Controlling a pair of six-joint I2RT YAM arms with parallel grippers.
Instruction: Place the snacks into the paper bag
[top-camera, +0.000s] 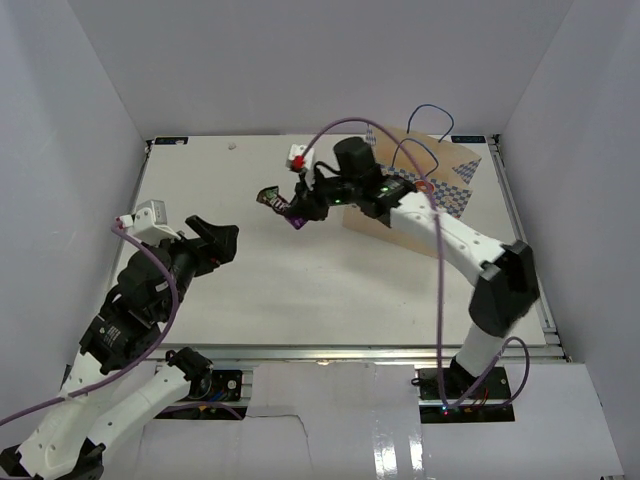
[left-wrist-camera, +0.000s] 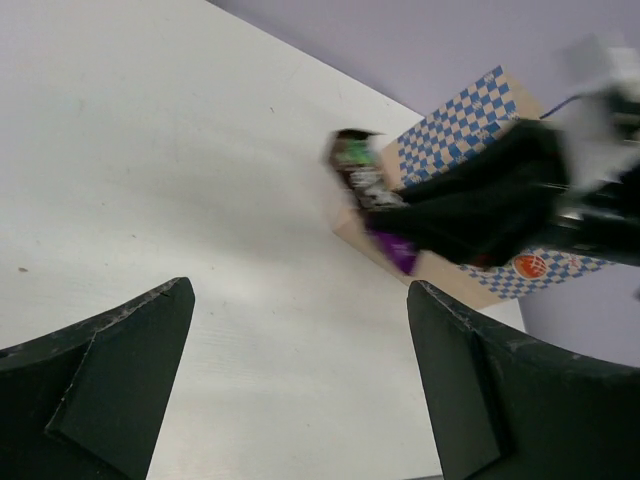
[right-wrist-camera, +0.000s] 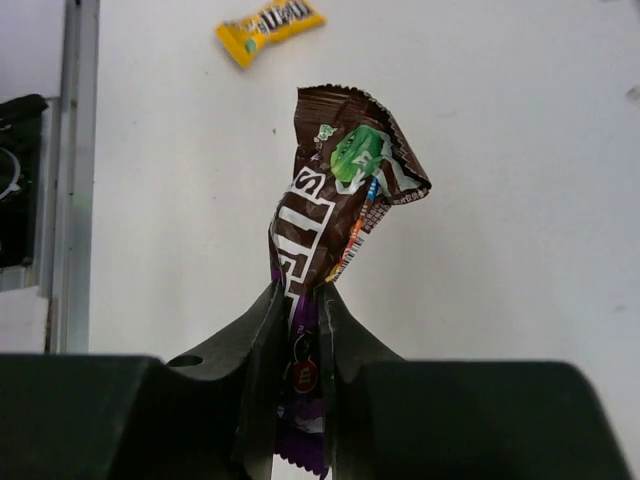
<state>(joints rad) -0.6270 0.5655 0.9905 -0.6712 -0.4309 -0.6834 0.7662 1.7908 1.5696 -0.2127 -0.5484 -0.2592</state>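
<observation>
**Item: small purple candy packet, held in the right gripper**

Article. Small purple candy packet (right-wrist-camera: 340, 190), crinkled foil. The upper part is brown with white lettering and a green cartoon figure. The lower part is purple, with a sawtooth seam at each end. The top is creased and folded over to one side. From overhead it shows as a dark sliver with a purple tip (top-camera: 277, 202).

Location. Pinched in the right gripper (top-camera: 298, 208) over the far middle of the white surface (top-camera: 250, 290), to the left of the paper bag. The purple end sits between the fingers and the brown end sticks out past the tips.

Other stock. One small yellow candy packet (right-wrist-camera: 270, 25) lies flat on the surface, well apart from the held one.

Container. Paper bag (top-camera: 455, 185), cream, with a blue-and-white checkered band, an orange-red picture and blue cord handles (top-camera: 432, 112). It sits at the far right of the surface, partly behind the right arm (top-camera: 450, 235). Its contents cannot be seen.

Arms. The right arm reaches from its base up and leftward, elbow bent, with its gripper (right-wrist-camera: 300, 300) clamped narrow on the packet. The left arm (top-camera: 130, 310) is folded low at the near left. The left gripper (top-camera: 215, 232) is spread wide and holds nothing, and it points toward the packet and the bag.
</observation>
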